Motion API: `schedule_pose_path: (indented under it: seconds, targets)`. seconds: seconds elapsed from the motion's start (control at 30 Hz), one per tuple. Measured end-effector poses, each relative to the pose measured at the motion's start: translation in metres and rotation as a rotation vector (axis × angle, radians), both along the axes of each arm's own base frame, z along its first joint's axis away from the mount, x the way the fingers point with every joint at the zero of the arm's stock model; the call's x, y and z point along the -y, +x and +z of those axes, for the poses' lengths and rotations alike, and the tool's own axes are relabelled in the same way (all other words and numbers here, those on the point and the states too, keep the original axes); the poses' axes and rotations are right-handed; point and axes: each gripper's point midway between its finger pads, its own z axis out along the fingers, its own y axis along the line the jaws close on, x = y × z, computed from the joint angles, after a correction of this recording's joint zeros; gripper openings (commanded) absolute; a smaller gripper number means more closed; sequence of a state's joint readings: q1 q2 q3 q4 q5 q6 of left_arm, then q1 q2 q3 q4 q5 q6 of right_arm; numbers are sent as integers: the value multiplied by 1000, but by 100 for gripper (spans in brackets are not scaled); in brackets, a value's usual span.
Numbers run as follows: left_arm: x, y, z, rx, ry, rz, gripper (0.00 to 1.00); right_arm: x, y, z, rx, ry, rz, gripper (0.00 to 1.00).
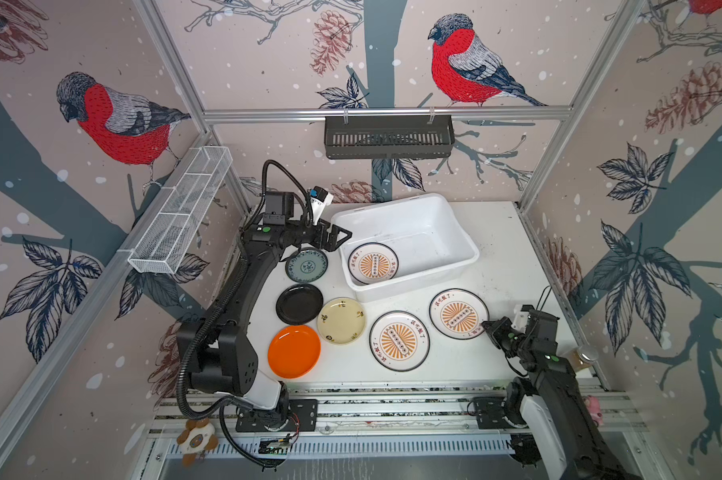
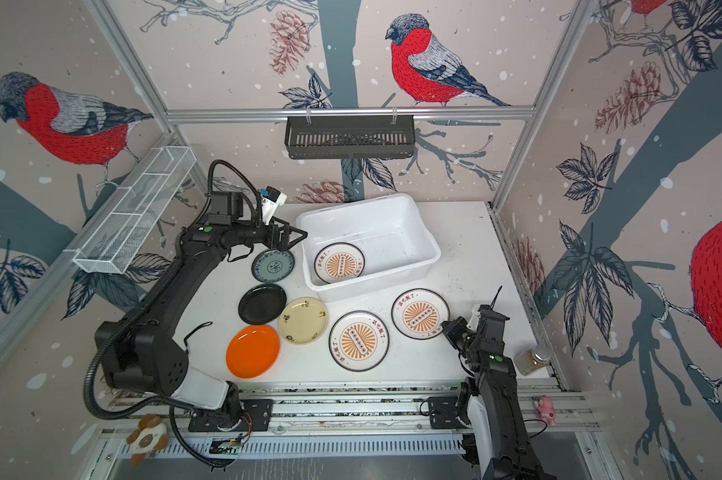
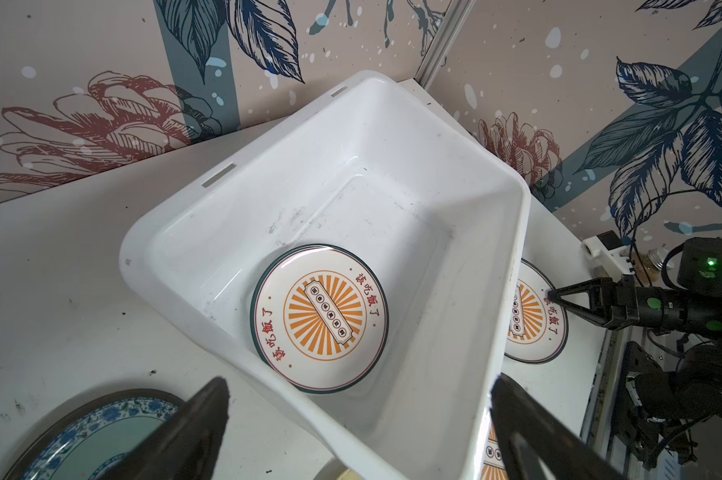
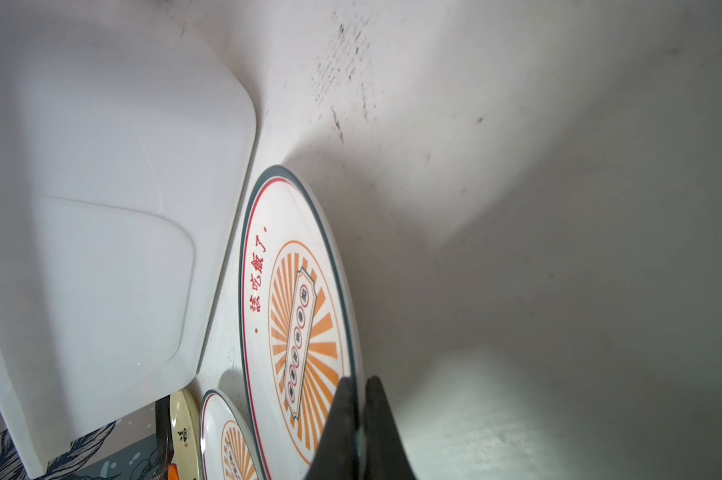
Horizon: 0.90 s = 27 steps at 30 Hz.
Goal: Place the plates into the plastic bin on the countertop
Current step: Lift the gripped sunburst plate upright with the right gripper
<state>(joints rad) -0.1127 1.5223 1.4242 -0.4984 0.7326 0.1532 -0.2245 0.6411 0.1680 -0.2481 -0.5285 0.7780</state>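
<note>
R hand (image 1: 486, 326) is clamped right down on the near-R rim of the R sunburst plate (image 1: 459, 313). In the R wrist view its two fingers (image 4: 338, 419) sit one each side of that rim w/ the edge pinched btwn them. This plate lies on the counter (image 1: 502, 249), just off the near-R corner of the plastic bin (image 1: 392, 204) and not touching it. Can't tell if the gripped edge is raised off the surface.

L hand (image 1: 339, 240) is spread wide w/ nothing in it. It hovers at the bin's L end, btwn the bin and the teal-patterned plate (image 1: 306, 264). In the L wrist view its fingers (image 3: 201, 428) frame the bin's near end.

The bin sits toward the back of the counter, skewed to the counter's edges. The binned sunburst plate (image 1: 373, 264) lies face up at the bin's L-front end, close against the wall there.

Six plates are out on the counter:
- teal-patterned plate, just L of the bin
- black plate (image 1: 299, 304), right below it in both top views
- cream plate (image 1: 341, 321), edge meeting the black one
- orange plate (image 1: 294, 351), nearest the front edge, tight against the black one
- mid sunburst plate (image 1: 399, 340), btwn the cream plate and the R sunburst plate, just beside each
- R sunburst plate, in the R hand's grip

On the walls hang a black slatted basket (image 1: 388, 137) at the back and a white wire-mesh rack (image 1: 185, 208) on the L.
</note>
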Motion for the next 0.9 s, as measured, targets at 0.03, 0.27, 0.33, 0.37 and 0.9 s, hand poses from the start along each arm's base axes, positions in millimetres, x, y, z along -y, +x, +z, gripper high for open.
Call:
schedule_pose_path:
  seconds: [0.03, 0.27, 0.33, 0.37, 0.9]
  targets:
    - [0, 0, 2, 4, 0, 0, 97, 0, 0, 2, 4, 1, 2, 2]
    - [0, 2, 11, 24, -1, 1, 97, -1, 9, 34, 70, -14, 28, 2]
    - [0, 2, 12, 27, -1, 1, 97, -1, 10, 39, 76, -21, 33, 2]
    - [0, 2, 13, 29, -2, 1, 97, -1, 9, 41, 77, -28, 40, 2]
    - [0, 5, 23, 45, -2, 1, 97, -7, -1, 60, 50, -48, 103, 1]
